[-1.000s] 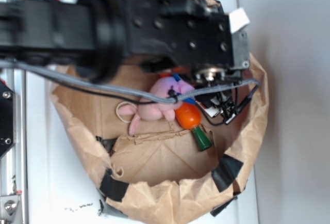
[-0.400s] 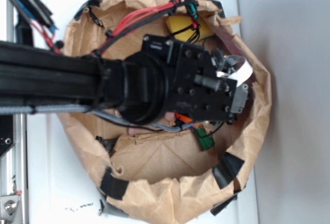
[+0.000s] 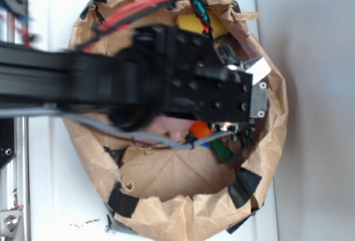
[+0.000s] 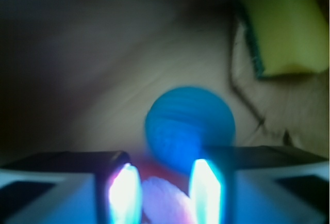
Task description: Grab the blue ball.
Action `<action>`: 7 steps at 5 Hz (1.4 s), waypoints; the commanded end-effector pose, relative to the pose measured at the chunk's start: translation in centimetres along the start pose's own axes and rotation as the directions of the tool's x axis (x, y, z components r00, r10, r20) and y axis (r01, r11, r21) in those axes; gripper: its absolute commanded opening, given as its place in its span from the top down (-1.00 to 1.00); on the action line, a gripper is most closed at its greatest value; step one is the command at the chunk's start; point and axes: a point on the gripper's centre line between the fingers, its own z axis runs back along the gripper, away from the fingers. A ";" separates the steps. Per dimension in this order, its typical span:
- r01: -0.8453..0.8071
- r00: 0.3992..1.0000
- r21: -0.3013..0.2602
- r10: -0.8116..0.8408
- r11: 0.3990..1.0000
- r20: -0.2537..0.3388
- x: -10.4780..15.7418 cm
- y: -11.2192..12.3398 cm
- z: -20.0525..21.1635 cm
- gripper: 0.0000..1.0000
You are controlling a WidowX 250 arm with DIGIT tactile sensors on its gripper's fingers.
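Teal-blue and faintly ribbed in its fuzzy surface, the blue ball (image 4: pixel 189 129) was seen in the wrist view as a small round shape lying on crumpled brown paper, just ahead of the gripper (image 4: pixel 165 188), nearer the right-hand finger than the left. The gripper was spread apart, its two glaring fingers (image 4: pixel 125 193) clasping nothing, with a gap left between them. A soft pink plush toy (image 4: pixel 164 199) was glimpsed in that gap, below the ball and apparently touching it. A yellow sponge-like wedge (image 4: pixel 281 25), blocky and edged in dark green, was set well apart at the upper right. In the exterior view, the ball was hidden by the black arm (image 3: pixel 166 83), which was stretched over a crinkled paper bag (image 3: pixel 183 210) patched with black tape; an orange carrot toy (image 3: pixel 202 130) with a green top was partly covered beneath it.
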 end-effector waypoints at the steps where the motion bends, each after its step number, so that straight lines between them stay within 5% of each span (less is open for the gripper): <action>1: 0.167 0.967 -0.242 -0.206 0.956 -0.147 0.2 2.4 6.5 1.00; 2: 0.328 0.923 -0.246 -0.365 0.912 -0.124 -2.7 2.7 7.6 1.00; 3: 0.429 0.860 -0.309 -0.489 0.849 -0.147 -4.7 3.0 7.6 1.00; 4: 0.482 0.861 -0.195 -0.503 0.854 -0.077 -6.5 3.0 6.7 -1.00; 6: 0.213 0.976 0.018 -0.214 0.977 0.050 -1.9 2.7 4.3 -1.00; 7: 0.104 0.991 0.065 -0.109 0.992 0.077 0.6 3.1 2.9 -1.00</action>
